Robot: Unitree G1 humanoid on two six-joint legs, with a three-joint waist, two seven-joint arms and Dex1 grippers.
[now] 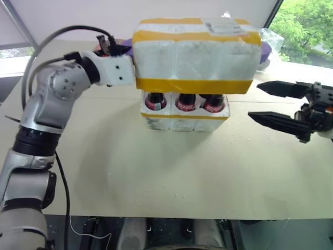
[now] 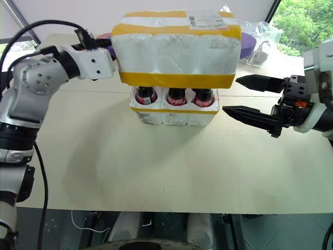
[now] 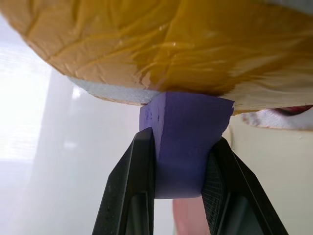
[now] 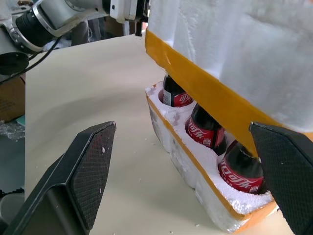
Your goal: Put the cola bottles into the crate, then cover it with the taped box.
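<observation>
Taped box hangs over bottle-filled crate: light, crumbly foam. Left hand clamped on its purple tab, a narrow hold. Right hand spread wide, empty.

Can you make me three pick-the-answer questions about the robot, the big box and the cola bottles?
1. Where is the taped box?
A. over the crate
B. on the floor
C. behind the robot

2. What colour are the bands on the taped box?
A. green
B. yellow
C. black

3. What is the left tool doing?
A. hanging open
B. pinching a bottle
C. pinching a purple tab on the taped box

Answers:
1 A: the box sits above the crate, with cola bottles showing under its edge.
2 B: broad yellow tape wraps it.
3 C: the left wrist view shows both fingers clamped on the purple tab, while the right tool waits open beside the crate.
</observation>
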